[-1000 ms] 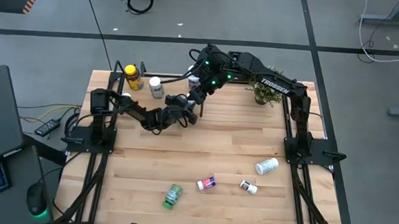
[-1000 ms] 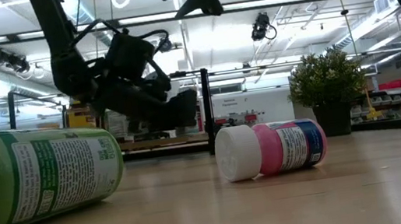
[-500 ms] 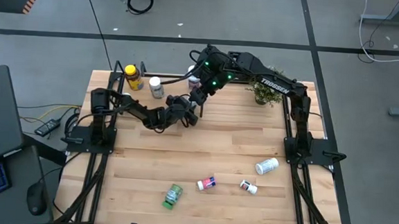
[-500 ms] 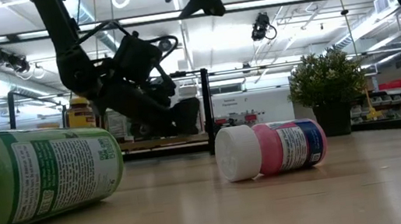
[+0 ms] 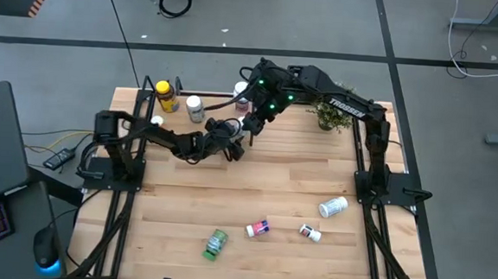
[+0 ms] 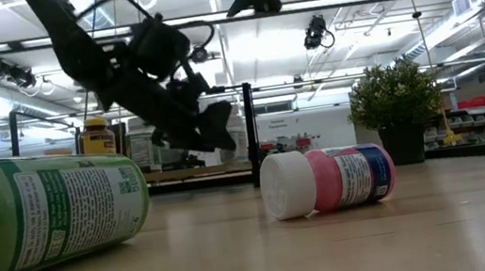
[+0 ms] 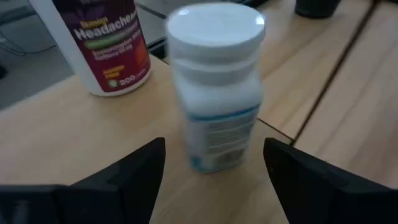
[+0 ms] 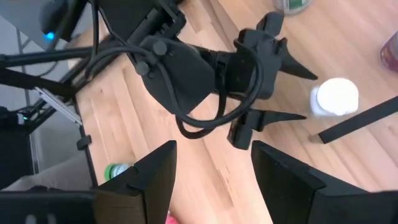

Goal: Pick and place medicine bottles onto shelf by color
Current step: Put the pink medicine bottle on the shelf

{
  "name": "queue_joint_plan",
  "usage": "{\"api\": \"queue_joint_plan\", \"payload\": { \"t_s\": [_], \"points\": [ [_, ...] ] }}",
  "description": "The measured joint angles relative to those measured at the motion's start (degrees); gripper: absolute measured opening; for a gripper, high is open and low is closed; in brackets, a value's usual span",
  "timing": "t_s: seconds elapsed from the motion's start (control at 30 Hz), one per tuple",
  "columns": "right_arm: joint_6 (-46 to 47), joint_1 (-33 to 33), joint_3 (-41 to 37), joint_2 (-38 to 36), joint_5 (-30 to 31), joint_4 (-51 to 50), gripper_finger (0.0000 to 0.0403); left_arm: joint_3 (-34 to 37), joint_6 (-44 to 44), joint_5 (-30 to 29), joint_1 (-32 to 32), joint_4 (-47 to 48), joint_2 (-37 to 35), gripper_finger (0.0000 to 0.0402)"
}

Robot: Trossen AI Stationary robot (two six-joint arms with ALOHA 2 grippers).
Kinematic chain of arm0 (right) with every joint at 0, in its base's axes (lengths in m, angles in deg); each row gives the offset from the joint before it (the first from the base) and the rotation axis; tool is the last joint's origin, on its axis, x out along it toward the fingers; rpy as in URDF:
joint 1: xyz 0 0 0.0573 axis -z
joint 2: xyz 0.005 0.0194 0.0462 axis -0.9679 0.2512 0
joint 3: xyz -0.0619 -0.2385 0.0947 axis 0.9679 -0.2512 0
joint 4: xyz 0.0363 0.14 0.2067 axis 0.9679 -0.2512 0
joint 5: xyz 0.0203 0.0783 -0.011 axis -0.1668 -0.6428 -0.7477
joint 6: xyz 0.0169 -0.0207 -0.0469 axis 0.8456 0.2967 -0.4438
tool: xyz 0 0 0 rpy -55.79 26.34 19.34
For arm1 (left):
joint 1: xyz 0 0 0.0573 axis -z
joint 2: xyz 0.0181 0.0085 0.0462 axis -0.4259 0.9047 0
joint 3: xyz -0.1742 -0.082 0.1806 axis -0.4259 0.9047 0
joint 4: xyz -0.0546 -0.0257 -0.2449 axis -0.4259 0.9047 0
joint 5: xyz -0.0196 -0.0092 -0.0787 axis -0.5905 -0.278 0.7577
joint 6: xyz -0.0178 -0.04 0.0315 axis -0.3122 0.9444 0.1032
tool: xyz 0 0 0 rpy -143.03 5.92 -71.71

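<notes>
Left gripper (image 5: 234,141) reaches low from the table's left edge toward the shelf (image 5: 200,122) at the far edge, jaws apart, straddling but not touching an upright white bottle (image 7: 216,87) on the shelf board. Right gripper (image 5: 253,122) hangs above it, elbow bent, jaws apart, empty. Green bottle (image 5: 216,243) lies near the front edge

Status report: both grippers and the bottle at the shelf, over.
Left gripper open, straddling upright white bottle, not gripping. It stands on the shelf. Right gripper open, empty, hovering above. Red-labelled bottle close beside.
</notes>
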Motion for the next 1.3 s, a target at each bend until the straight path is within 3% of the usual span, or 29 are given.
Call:
{"api": "queue_joint_plan", "payload": {
  "t_s": [0.37, 0.57, 0.7, 0.87, 0.93, 1.07, 1.3],
  "points": [
    [-0.4, -2.4, 0.0, -6.2, 1.0, -3.1, 0.0216, 0.0, -0.5, -0.7, 4.3, 17.4, -14.8, 0.0282],
    [-0.6, -6.4, 0.0, -8.6, 4.7, -9.1, 0.0216, 0.0, 8.5, 1.0, 7.7, 31.7, -20.5, 0.0282],
    [-1.6, -10.6, 0.0, -8.7, 6.2, -13.6, 0.0216, 0.0, 12.3, 9.2, 11.5, 40.1, -25.7, 0.0280],
    [-1.9, -16.3, -3.4, -8.7, 9.4, -13.4, 0.0216, 0.0, 16.4, 31.7, 16.7, 44.5, -32.8, 0.0272],
    [-1.9, -17.8, -5.3, -8.7, 11.3, -12.5, 0.0216, 0.0, 22.7, 36.0, 19.2, 45.7, -34.9, 0.0268],
    [-0.2, -19.0, -9.0, -8.6, 12.3, -11.3, 0.0216, 0.0, 36.3, 34.7, 25.5, 45.2, -36.1, 0.0258],
    [4.8, -20.9, -11.3, -8.7, 12.1, -9.9, 0.0216, 0.0, 50.4, 18.8, 39.6, 41.9, -32.2, 0.0241]
  ]
}}
